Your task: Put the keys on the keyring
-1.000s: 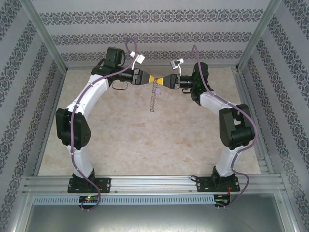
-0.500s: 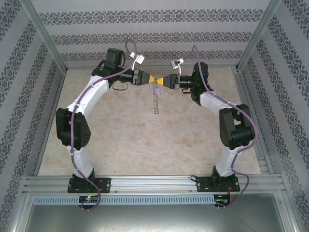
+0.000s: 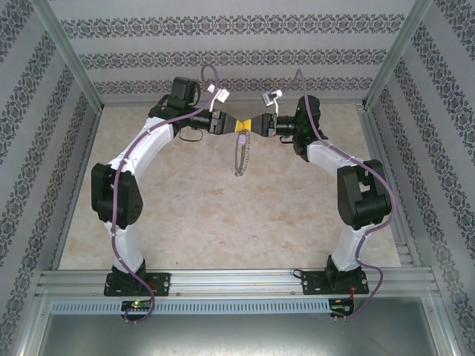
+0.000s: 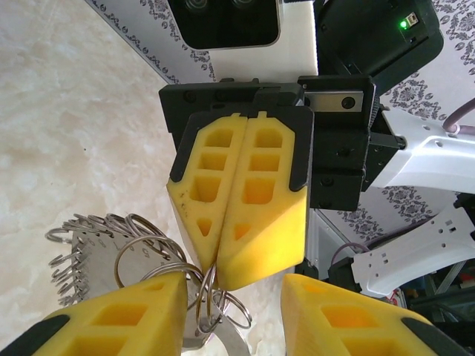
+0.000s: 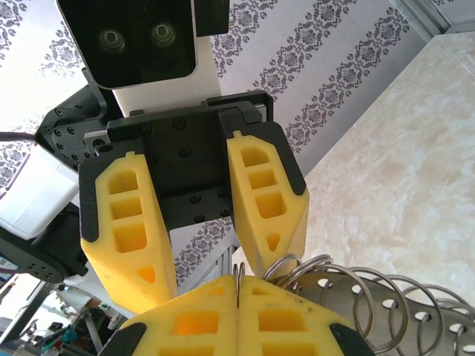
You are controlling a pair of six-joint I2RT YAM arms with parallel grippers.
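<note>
The keyring (image 3: pixel 237 156) hangs turned partly open like a long narrow loop below the spot where both grippers meet, above the far middle of the table. Close up it is a bunch of silvery wire loops (image 4: pixel 141 252) on a flat perforated metal strip (image 5: pixel 371 297); I cannot tell separate keys from the loops. My right gripper (image 5: pixel 237 285) is shut on one thin wire loop (image 5: pixel 237 273) at the top of the bunch. My left gripper (image 4: pixel 234 297) is open, its fingers (image 5: pixel 267 200) standing on either side of the right gripper's (image 4: pixel 223 263) closed tip. One left finger (image 4: pixel 119 315) overlaps the loops.
A marble-patterned tabletop (image 3: pixel 223 215) lies below. Patterned walls and metal posts (image 3: pixel 70 55) close in the left, right and far sides. An aluminium rail (image 3: pixel 237 282) runs along the near edge by the arm bases.
The left arm has pushed right, so its fingers now straddle the right gripper's tip instead of meeting it tip to tip. The hanging keyring has swung slightly. The right arm has stayed put.
</note>
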